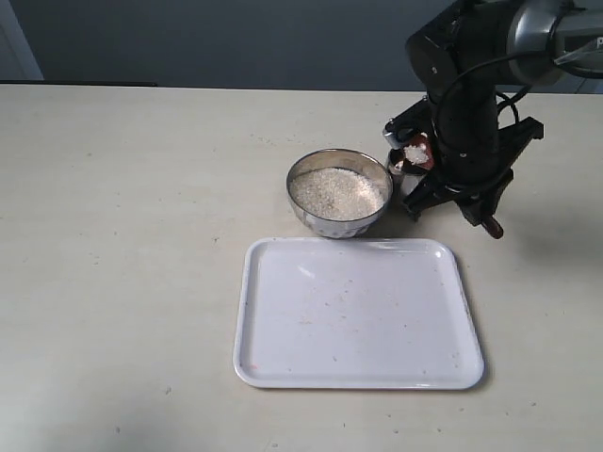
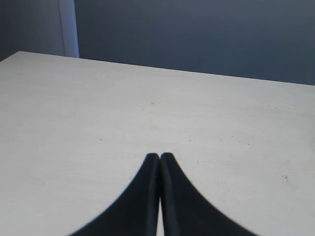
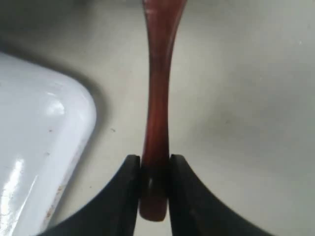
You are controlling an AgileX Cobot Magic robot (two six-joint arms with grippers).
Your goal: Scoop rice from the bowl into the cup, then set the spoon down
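Observation:
The steel bowl (image 1: 339, 215) holds white rice (image 1: 337, 191) just behind the tray. Right of it, the small steel cup (image 1: 397, 167) is largely hidden by the right arm. The reddish-brown spoon's oval end (image 1: 417, 153) carries a small heap of rice and hovers at the cup's mouth. My right gripper (image 1: 476, 202) (image 3: 155, 164) is shut on the spoon's handle (image 3: 156, 93) near its tail end, which pokes out past the fingers. My left gripper (image 2: 160, 156) is shut on nothing over bare table, and it does not appear in the exterior view.
A white rectangular tray (image 1: 358, 315) (image 3: 39, 147) lies in front of the bowl with a few stray grains on it. The beige table (image 1: 122, 235) stretches wide to the left. The right arm's dark body (image 1: 471, 104) stands over the cup area.

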